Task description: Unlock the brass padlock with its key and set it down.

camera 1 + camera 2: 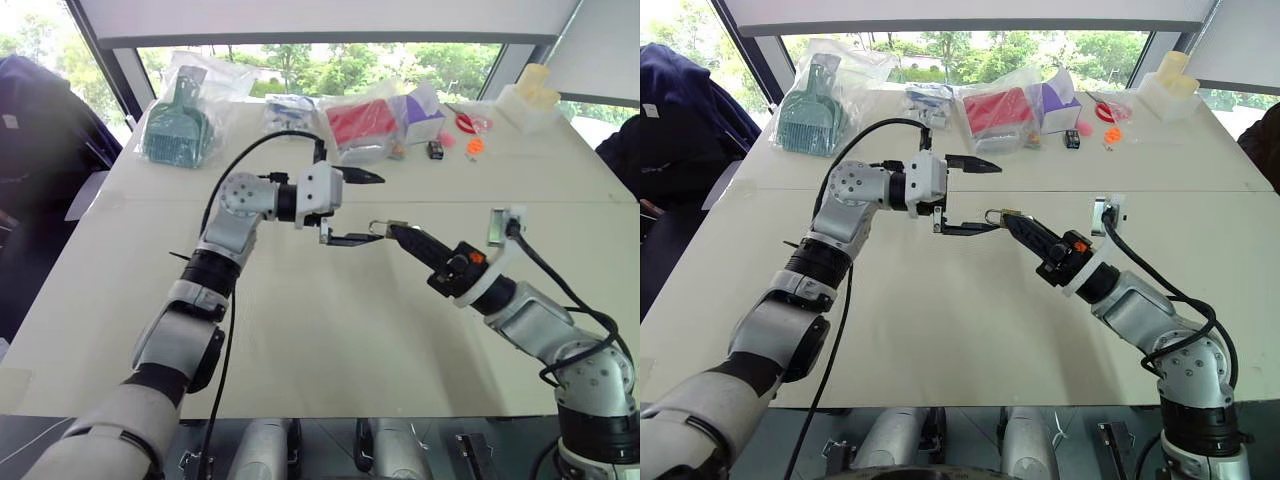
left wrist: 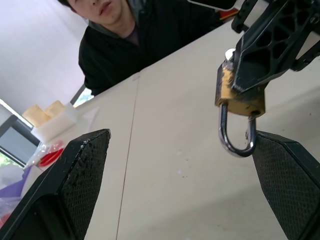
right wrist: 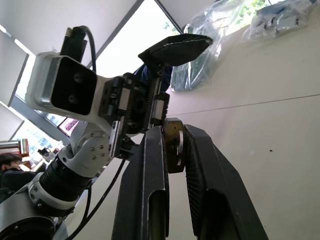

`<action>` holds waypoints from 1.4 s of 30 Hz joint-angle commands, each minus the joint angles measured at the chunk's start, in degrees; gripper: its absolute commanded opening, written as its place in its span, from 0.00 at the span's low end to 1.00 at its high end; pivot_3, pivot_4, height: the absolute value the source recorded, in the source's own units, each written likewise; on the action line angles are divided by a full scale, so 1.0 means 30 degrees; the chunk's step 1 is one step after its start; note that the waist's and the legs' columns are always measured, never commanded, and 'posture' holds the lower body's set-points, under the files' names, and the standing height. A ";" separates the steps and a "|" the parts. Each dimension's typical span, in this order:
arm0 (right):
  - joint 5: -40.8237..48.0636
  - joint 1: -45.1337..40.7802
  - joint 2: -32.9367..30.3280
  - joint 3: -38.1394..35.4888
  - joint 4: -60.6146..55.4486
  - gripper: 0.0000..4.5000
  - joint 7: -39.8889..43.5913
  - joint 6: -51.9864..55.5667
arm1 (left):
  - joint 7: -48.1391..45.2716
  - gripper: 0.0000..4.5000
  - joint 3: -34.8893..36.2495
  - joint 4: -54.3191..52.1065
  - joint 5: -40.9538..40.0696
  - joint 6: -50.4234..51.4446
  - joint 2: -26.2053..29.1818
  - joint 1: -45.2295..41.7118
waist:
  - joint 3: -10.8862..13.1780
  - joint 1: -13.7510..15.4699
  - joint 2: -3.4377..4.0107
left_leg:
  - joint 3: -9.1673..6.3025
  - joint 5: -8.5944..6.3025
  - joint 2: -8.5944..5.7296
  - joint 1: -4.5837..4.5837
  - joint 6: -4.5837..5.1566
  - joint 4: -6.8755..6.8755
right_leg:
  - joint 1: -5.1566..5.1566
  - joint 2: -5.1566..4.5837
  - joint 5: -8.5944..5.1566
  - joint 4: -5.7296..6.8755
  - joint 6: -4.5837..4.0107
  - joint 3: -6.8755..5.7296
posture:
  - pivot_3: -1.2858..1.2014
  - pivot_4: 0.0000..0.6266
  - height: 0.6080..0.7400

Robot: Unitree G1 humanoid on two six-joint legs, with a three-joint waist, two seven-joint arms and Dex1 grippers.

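The right gripper (image 1: 392, 231), two black fingers, is clamped on the small yellowish-brass padlock (image 2: 240, 95), holding it up off the pale tabletop (image 1: 330, 330). The body sits pinched between the fingertips and the silvery shackle (image 2: 236, 136) pokes out beyond them toward the other arm. The shackle looks closed at both legs, so I judge the lock not yet opened.

The left gripper (image 1: 355, 208) faces it with its jaws spread wide apart, one finger above the lock's level, the other just beside the shackle and nearly touching it. Nothing sits between those jaws, and the key's silvery head sticks out of the lock's end opposite the shackle.

That is the first worry: the key is in the lock, but the left arm has no hold on it. The second is the grip itself. The padlock is much smaller than the fingers pinching it, so a nudge from the lower left finger could twist it in the right jaws or knock it loose onto the table. If the left jaws close on the shackle instead, the two arms could pull against each other and drag the lock out.

A person in a dark top (image 2: 150, 35) sits across the table, well clear.
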 commanded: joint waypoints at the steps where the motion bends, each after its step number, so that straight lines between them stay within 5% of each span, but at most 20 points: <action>1: 0.0698 0.0141 0.0052 -0.0514 -0.1199 0.00 -0.0174 -0.0165 | 0.0450 1.00 0.0389 0.0585 0.0213 -0.0877 -0.0184 -0.0970 | 0.0000 -0.0014 0.0000 | 0.0001 0.0000 0.0000 0.0000 0.0000 0.0000 | 0.0001 0.0000 0.0000 0.0000 0.0000 0.0001 | 0.52 0.24 0.96; 31: 0.0680 0.0721 0.0985 0.0328 -0.1160 0.00 -0.0652 -0.0237 | 0.2337 1.00 0.0397 0.1757 0.1252 -0.1616 -0.0136 -0.0915 | 0.0000 -0.0040 -0.0001 | 0.0000 0.0000 0.0003 0.0001 0.0000 -0.0001 | -0.0004 -0.0001 0.0001 0.0002 0.0001 0.0000 | 0.52 0.24 0.96; 37: -0.0840 0.0651 0.1847 0.0553 0.2229 0.00 -0.0534 -0.0295 | 0.1776 1.00 0.0795 -0.0298 0.0651 0.1866 0.1770 0.0847 | -0.0001 -0.0139 0.0003 | 0.0002 0.0000 0.0006 0.0009 0.0000 -0.0006 | -0.0004 0.0000 0.0003 0.0013 0.0004 0.0000 | 0.52 0.24 0.96; 42: -0.2522 -0.1595 0.2812 0.1088 0.7154 0.00 0.0933 0.0364 | 0.0424 1.00 0.0963 -0.8791 -0.2121 0.9580 0.4089 0.4869 | 0.0009 -0.0609 0.0017 | 0.0003 0.0003 0.0005 0.0001 -0.0006 -0.0009 | -0.0012 0.0000 0.0005 0.0043 0.0007 0.0009 | 0.52 0.24 0.96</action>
